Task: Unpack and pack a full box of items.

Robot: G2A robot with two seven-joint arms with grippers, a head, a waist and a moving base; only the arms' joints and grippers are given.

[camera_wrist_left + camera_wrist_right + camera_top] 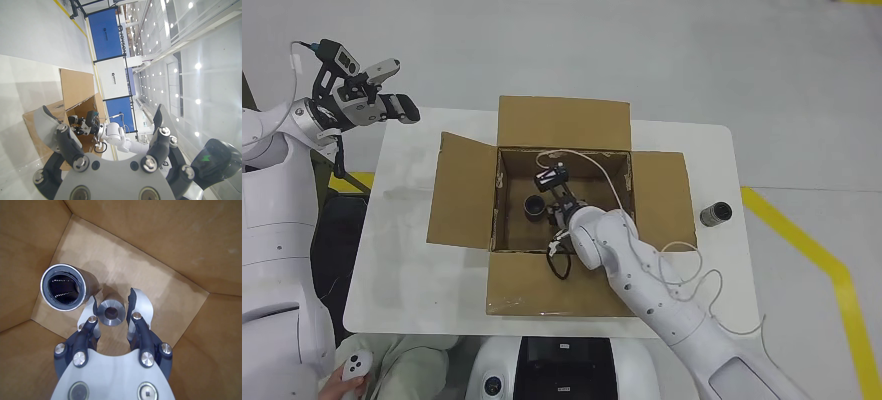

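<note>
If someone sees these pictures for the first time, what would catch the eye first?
The open cardboard box in the middle of the white table, with the right arm down inside it. Inside, the right end effector straddles a small metal cylinder, beside a bigger dark cylinder.

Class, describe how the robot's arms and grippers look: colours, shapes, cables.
The left arm and right arm are glossy white, rounded segments; a white cable loops along the right. The left gripper and right gripper have grey metal plates, black linkages and curved silver fingers.

Industrial hall: high lit ceiling (189, 56), partition panels (105, 37)
</note>
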